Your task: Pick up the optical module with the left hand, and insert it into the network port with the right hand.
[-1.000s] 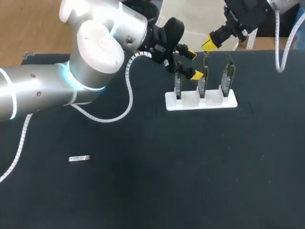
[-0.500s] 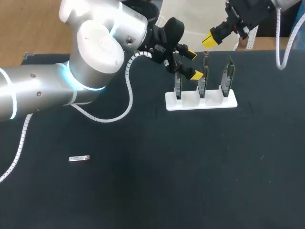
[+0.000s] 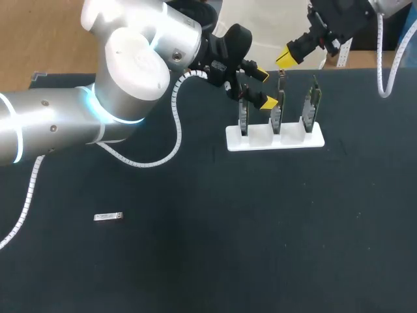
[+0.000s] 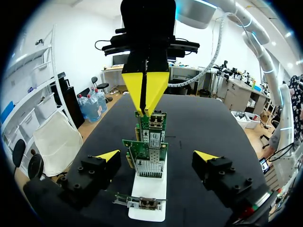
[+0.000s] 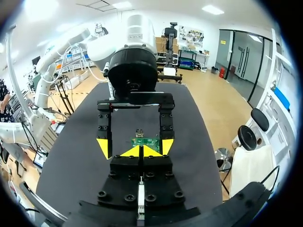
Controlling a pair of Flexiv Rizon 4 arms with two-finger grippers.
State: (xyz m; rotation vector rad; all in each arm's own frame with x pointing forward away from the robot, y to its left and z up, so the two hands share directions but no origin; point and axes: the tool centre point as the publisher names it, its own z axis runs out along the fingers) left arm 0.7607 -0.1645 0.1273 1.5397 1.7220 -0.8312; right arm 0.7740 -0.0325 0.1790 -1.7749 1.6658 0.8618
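Observation:
The optical module, a small silver bar, lies flat on the dark table far left of both grippers. A white holder carries three upright green network cards with metal ports. My left gripper hangs open just above the left and middle cards, and the cards show between its fingertips. My right gripper is shut with nothing in it, above and behind the middle card. It faces the left gripper, with one card's top between the two.
The holder stands near the table's far edge. My left arm and its white coiled cable cross the table's back left. Open dark tabletop spreads in front of the holder and around the module.
The right gripper has shifted slightly upward behind the cards and stays shut. The left arm, the cards and the module have not moved.

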